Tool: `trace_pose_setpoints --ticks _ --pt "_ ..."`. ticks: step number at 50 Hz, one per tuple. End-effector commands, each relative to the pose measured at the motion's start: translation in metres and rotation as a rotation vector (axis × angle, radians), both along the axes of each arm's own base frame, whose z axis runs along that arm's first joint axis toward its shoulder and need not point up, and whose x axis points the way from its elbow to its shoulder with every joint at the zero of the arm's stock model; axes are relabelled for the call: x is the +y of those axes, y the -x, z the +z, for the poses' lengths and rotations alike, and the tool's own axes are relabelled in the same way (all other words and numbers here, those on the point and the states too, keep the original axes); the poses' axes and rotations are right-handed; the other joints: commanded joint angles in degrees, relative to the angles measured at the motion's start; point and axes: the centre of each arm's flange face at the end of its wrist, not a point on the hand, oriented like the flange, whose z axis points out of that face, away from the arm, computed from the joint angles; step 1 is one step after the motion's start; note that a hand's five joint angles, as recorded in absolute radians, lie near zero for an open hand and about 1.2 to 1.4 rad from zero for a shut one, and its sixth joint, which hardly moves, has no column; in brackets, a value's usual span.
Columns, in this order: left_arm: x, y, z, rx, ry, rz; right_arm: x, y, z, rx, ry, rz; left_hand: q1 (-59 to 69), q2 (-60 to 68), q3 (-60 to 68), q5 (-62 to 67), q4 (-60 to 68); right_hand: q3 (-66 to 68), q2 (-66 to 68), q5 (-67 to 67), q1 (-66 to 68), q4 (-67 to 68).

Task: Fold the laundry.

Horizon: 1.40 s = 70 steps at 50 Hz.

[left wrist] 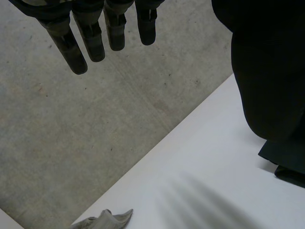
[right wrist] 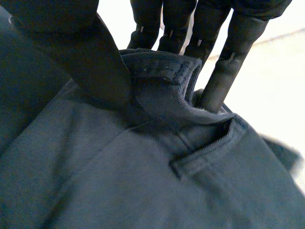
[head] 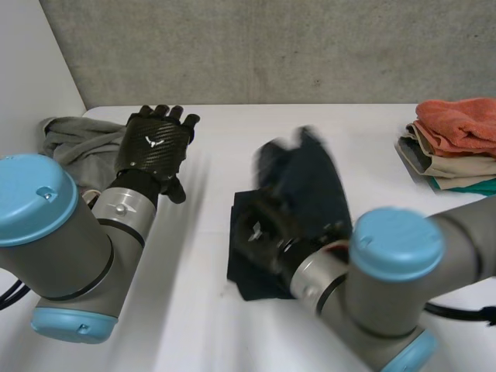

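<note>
— Question one: where's the dark garment (head: 310, 182)?
— Mid-table (head: 178, 310), its far part raised and bunched, the rest flat.
— Right hand (head: 263, 229)?
— Over the garment's middle, thumb and fingers (right wrist: 221, 81) pinching a stitched band of it.
— Left hand (head: 155, 147)?
— Hovering left of the garment, apart from it, fingers (left wrist: 71, 47) straight, holding nothing. Grey cloth (head: 74, 139) lies farther left; a folded stack (head: 457, 139) sits well right of the garment.

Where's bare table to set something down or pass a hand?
Bare table between the left hand and the dark garment, and between that garment and the folded stack. Crowded: far-left corner, grey cloth; right edge, the stack.
</note>
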Motion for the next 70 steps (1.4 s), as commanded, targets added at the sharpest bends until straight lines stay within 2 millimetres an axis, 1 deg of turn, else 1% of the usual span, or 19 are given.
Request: trace_pose_setpoints --ticks 1,3,4,7,10,14,16,20,23,27,37,43,47,52,55,58,60,66,70 --pt "-0.002 0.001 0.007 0.020 0.016 0.000 0.013 -0.007 -0.005 0.016 0.016 0.069 -0.60 -1.80 -2.32 -2.67 -1.66 -32.31 -30.45 -30.32 -27.76 -32.31" --pt "-0.004 0.002 0.011 0.027 0.030 0.000 0.010 -0.006 0.004 -0.036 -0.023 0.055 -0.60 -1.80 -2.32 -2.67 -1.66 -49.01 -47.14 -47.02 -44.46 -49.01" --pt "-0.006 0.005 0.018 0.041 0.048 -0.002 0.002 -0.002 0.023 -0.132 -0.080 0.015 -0.60 -1.80 -2.32 -2.67 -1.66 -53.74 -51.88 -51.75 -49.19 -53.74" --pt "-0.009 0.009 0.030 0.065 0.082 -0.005 -0.017 0.012 0.063 -0.376 -0.261 -0.074 -0.60 -1.80 -2.32 -2.67 -1.66 -58.75 -56.89 -56.76 -54.20 -58.75" --pt "-0.011 0.016 0.050 0.119 0.128 -0.020 -0.035 0.027 0.087 -0.580 -0.440 -0.159 -0.60 -1.80 -2.32 -2.67 -1.66 -58.75 -56.89 -56.76 -54.20 -58.75" --pt "-0.007 0.036 0.066 0.190 0.141 -0.078 -0.065 0.056 0.099 -0.736 -0.605 -0.294 -0.22 -1.42 -1.94 -2.29 -1.28 -58.75 -56.89 -56.76 -54.20 -58.75" --pt "-0.003 0.052 0.055 0.189 0.095 -0.119 -0.075 0.071 0.103 -0.748 -0.636 -0.361 -0.05 -1.25 -1.77 -2.12 -1.11 -58.75 -56.89 -56.76 -54.20 -58.75" --pt "0.013 0.086 0.030 0.145 -0.005 -0.204 -0.097 0.099 0.096 -0.712 -0.712 -0.518 -0.22 -1.42 -1.94 -2.29 -1.28 -58.75 -56.89 -56.76 -54.20 -58.75" --pt "0.023 0.108 -0.002 0.088 -0.100 -0.252 -0.105 0.098 0.078 -0.652 -0.803 -0.572 -0.39 -1.59 -2.10 -2.46 -1.45 -58.75 -56.89 -56.76 -54.20 -58.75" --pt "0.019 0.119 -0.040 0.029 -0.204 -0.244 -0.115 0.095 0.057 -0.597 -0.881 -0.608 0.45 -0.75 -1.27 -1.62 -0.61 -58.75 -56.89 -56.76 -54.20 -58.75" --pt "0.012 0.095 -0.102 -0.166 -0.391 -0.070 -0.129 0.090 -0.011 -0.381 -0.893 -0.626 6.84 5.64 5.13 4.77 5.78 -58.75 -56.89 -56.76 -54.20 -58.75" --pt "0.016 0.084 -0.109 -0.218 -0.459 -0.040 -0.129 0.090 -0.024 -0.283 -0.832 -0.618 8.70 7.50 6.98 6.63 7.64 -58.75 -56.89 -56.76 -54.20 -58.75" --pt "0.018 0.085 -0.092 -0.194 -0.433 -0.049 -0.130 0.092 -0.005 -0.317 -0.749 -0.632 7.69 6.49 5.97 5.62 6.63 -58.75 -56.89 -56.76 -54.20 -58.75" --pt "0.020 0.087 -0.020 -0.069 -0.316 -0.130 -0.119 0.090 0.033 -0.406 -0.599 -0.597 7.52 6.32 5.80 5.45 6.46 -58.75 -56.89 -56.76 -54.20 -58.75" --pt "0.023 0.090 0.004 -0.020 -0.273 -0.204 -0.102 0.094 0.060 -0.474 -0.492 -0.578 7.52 6.32 5.80 5.45 6.46 -58.75 -56.89 -56.76 -54.20 -58.75" --pt "0.018 0.087 0.033 0.036 -0.211 -0.295 -0.084 0.097 0.067 -0.499 -0.446 -0.572 7.85 6.65 6.14 5.78 6.80 -58.75 -56.89 -56.76 -54.20 -58.75" --pt "0.015 0.085 0.051 0.067 -0.176 -0.377 -0.063 0.093 0.058 -0.489 -0.451 -0.551 8.52 7.32 6.81 6.45 7.47 -58.75 -56.89 -56.76 -54.20 -58.75" --pt "0.024 0.089 0.068 0.078 -0.174 -0.633 -0.002 0.078 0.016 -0.406 -0.541 -0.465 11.72 10.52 10.01 9.65 10.67 -58.75 -56.89 -56.76 -54.20 -58.75" --pt "0.030 0.086 0.070 0.063 -0.227 -0.735 0.004 0.076 -0.001 -0.421 -0.520 -0.470 11.89 10.69 10.18 9.82 10.84 -58.75 -56.89 -56.76 -54.20 -58.75"
